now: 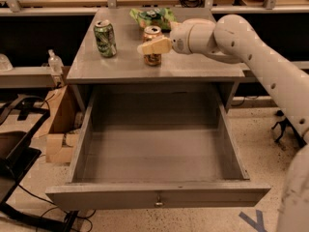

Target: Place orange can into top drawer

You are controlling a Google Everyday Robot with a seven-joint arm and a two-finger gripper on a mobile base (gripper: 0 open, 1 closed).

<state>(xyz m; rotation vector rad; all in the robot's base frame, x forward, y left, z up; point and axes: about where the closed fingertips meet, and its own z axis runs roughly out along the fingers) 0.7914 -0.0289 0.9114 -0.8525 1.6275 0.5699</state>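
Observation:
The orange can point(153, 59) stands upright on the cabinet top point(120, 66), near its middle. My gripper point(147, 46) has come in from the right at the can's height. One pale finger point(155, 46) crosses the front of the can; the other is hidden behind it, so the jaws stand open around the can, which still rests on the top. The top drawer point(157, 195) is pulled fully out below, grey and with nothing in it, with a small metal knob point(158, 203) at its front centre.
A green-and-white can point(105, 38) stands left of the orange can. A green snack bag point(153, 17) lies behind it. A cardboard box point(60, 124) and a plastic bottle point(54, 62) are at the left; black chair legs point(14, 158) are at the lower left.

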